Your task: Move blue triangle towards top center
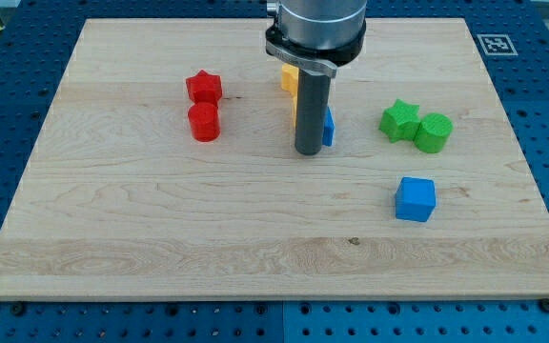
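Camera view: rod tip [308,152] down on wooden board [160,238], mid-board, touching left side of blue triangle [328,127], mostly hidden behind rod. No pincer on arm. Yellow blocks [289,78] just beyond, partly hidden. Red star [204,87], red cylinder [203,123] left. Green star [399,120], green cylinder [435,132] right. Blue cube [415,199] near right.

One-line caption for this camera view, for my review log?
My tip rests at the left edge of the small blue triangle block, mid wooden board, yellow blocks behind the rod.
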`<state>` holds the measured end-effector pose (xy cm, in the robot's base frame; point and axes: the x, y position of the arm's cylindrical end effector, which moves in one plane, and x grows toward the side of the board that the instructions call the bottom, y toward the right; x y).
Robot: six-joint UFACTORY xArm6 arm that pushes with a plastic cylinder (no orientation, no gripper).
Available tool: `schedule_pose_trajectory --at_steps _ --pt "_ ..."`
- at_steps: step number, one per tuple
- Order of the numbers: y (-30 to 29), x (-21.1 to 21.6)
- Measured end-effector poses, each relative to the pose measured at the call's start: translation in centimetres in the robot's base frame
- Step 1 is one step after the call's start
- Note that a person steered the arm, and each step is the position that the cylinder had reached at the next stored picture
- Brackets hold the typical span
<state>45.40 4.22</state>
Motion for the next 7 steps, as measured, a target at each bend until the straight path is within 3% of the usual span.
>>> schedule_pose_trajectory --at_steps 2,3,7 --pt "6.8 0.9" --pt "8.2 -1.3" --pt "-2.9 -2.8"
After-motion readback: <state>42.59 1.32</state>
